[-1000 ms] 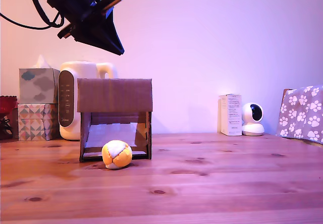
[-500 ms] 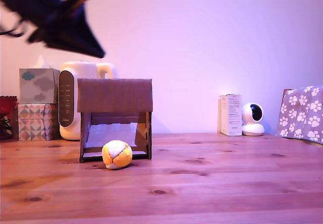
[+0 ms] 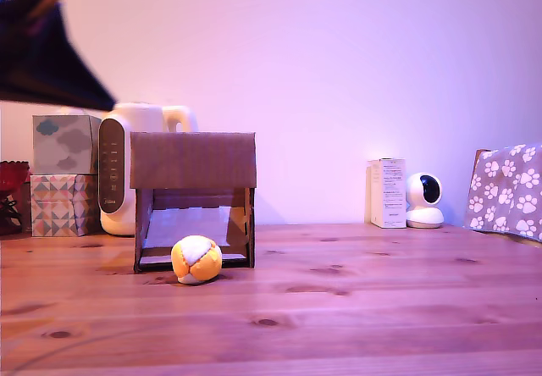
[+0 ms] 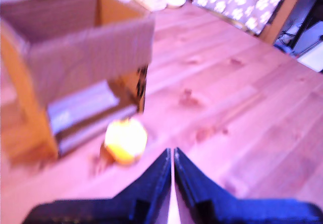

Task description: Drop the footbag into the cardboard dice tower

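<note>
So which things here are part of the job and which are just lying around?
Job: footbag, cardboard dice tower, gripper.

Lying about: tissue boxes, white kettle, white carton, small camera, paw-print cloth.

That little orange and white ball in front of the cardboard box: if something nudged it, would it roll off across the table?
Probably not far. The footbag looks like a soft ball of stitched panels, and it seems to sit slightly flattened on the wooden table, so it would likely slump to a stop. It would probably squash between fingers. It looks light, though the pictures cannot confirm that.
</note>
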